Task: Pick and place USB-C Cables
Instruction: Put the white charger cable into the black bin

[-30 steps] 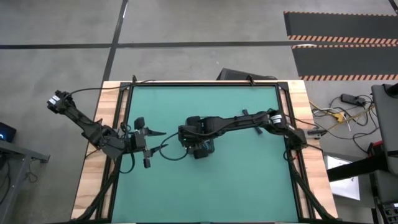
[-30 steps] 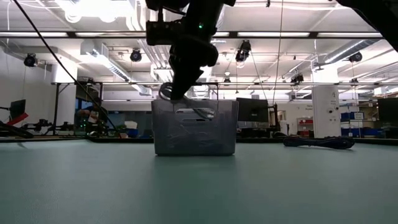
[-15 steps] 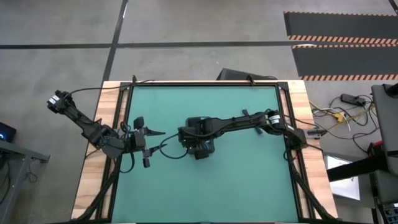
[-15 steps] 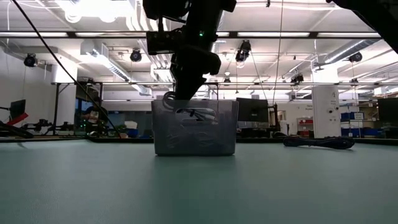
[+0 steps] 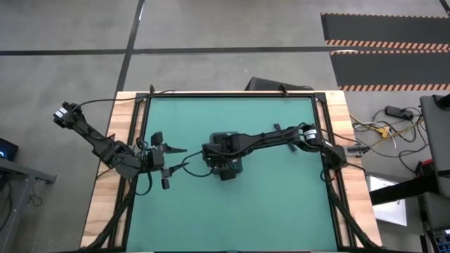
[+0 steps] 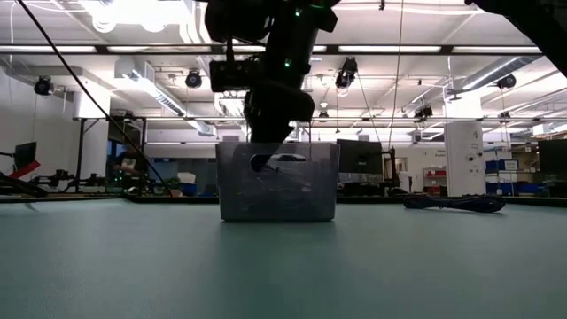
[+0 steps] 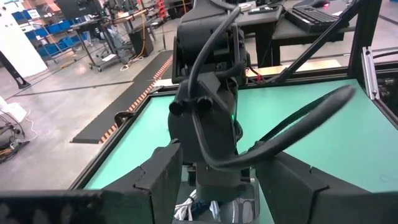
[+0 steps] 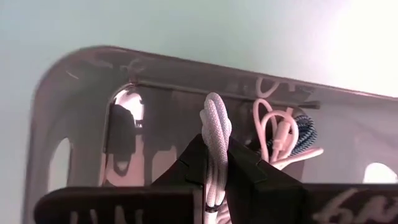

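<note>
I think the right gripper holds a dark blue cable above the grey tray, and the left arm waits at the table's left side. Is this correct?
Not quite: the cable held by the right gripper is white, as the right wrist view shows. It is above the grey tray, and the left arm does wait at the table's left side.

green table mat (image 5: pixel 232 211) within pale wood border (image 5: pixel 98 204). translucent grey tray (image 6: pixel 277 182). white braided cable (image 8: pixel 215 134) pinched between black fingers of right gripper (image 8: pixel 215 180); white and dark blue-black cables (image 8: pixel 292 140) inside tray. dark left gripper (image 5: pixel 169 167). black-and-orange striped floor mat (image 5: pixel 385 43).
</note>
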Robot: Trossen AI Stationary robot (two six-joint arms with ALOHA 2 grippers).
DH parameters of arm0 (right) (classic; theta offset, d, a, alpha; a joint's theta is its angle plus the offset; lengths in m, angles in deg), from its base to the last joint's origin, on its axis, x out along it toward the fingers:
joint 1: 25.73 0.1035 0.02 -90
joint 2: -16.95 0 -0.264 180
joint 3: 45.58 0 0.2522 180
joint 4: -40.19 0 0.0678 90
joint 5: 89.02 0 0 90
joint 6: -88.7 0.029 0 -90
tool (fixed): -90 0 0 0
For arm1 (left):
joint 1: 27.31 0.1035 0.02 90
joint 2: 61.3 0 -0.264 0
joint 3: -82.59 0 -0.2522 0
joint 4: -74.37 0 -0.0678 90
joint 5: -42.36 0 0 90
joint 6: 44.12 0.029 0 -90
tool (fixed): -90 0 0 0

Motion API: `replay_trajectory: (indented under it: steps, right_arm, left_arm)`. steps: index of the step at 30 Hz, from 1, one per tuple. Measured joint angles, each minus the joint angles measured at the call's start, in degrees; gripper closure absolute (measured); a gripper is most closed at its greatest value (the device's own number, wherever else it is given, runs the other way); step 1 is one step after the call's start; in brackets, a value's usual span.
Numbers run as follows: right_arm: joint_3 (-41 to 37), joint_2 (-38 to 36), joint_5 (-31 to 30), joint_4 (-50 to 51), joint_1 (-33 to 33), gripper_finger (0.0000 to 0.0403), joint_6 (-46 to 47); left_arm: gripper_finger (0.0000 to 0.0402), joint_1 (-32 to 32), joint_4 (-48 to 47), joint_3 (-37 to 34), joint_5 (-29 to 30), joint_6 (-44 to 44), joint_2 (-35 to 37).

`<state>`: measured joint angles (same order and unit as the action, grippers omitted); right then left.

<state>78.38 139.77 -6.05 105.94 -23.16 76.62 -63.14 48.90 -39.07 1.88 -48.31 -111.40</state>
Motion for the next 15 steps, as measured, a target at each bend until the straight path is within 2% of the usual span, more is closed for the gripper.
replay_trajectory:
  steps: [9, 15]
  right_arm:
    - [-1.77, 0.00, -0.02, -2.17, 0.00, 0.0380, -0.61]
    - [-1.77, 0.00, -0.02, -3.11, 0.00, 0.0353, -1.30]
  left_arm:
    - [0.0219, 0.00, 0.02, 0.00, 0.00, 0.00, 0.00]
    - [0.0219, 0.00, 0.09, 0.00, 0.00, 0.00, 0.00]
